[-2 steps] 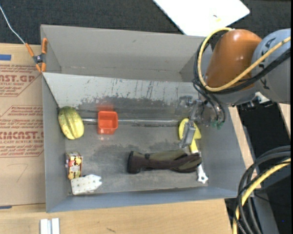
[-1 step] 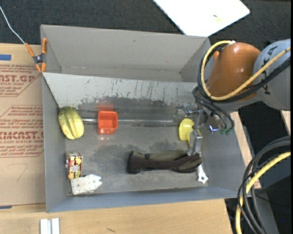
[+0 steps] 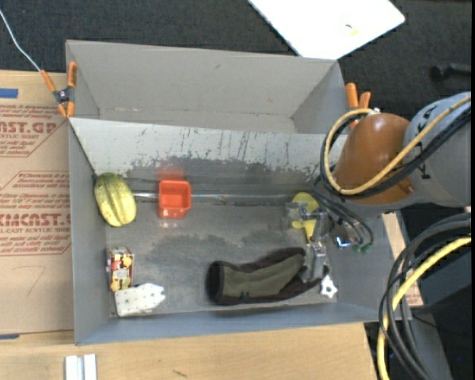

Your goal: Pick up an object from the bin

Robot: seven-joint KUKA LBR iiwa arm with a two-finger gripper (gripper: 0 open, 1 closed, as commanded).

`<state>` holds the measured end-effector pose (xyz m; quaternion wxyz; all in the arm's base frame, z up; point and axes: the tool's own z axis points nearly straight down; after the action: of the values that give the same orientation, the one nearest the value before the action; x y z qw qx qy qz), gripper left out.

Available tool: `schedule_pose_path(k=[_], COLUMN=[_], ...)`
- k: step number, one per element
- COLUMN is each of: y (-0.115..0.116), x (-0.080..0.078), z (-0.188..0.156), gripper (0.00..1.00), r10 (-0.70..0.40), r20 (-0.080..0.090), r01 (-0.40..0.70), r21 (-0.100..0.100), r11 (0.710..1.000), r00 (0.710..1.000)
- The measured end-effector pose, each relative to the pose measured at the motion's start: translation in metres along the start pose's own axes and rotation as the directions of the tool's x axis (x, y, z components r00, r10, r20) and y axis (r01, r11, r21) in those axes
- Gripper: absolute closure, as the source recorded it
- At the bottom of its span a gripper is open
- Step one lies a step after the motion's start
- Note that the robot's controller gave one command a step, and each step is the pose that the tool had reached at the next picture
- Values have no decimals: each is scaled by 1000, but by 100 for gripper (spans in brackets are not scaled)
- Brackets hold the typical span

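One dark sock (image 3: 253, 283), rt end at hand (image 3: 314, 269).

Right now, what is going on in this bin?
The robot arm reaches into the grey bin from the right. Its tool is low at the right side, beside the right end of a dark olive cloth. A small yellow thing lies just behind it. Whether it grips anything I cannot tell. A yellow-green squash toy, an orange cup, a colourful box and a white piece lie at the left.
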<state>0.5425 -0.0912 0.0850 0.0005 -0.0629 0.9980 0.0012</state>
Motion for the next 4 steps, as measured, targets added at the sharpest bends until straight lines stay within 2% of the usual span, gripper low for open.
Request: schedule_pose_path(k=[1, 2, 3, 4], y=[-8, 30, 38, 38], x=[10, 10, 26, 26], z=[9, 15, 15, 15], gripper=[0, 0, 100, 100], r10=[64, 80, -317, -317], r20=[1, 1, 1, 1], r01=[-64, -80, 317, 317], r21=[-1, -1, -2, -2], r11=[998, 997, 948, 948], r00=[998, 997, 948, 948])
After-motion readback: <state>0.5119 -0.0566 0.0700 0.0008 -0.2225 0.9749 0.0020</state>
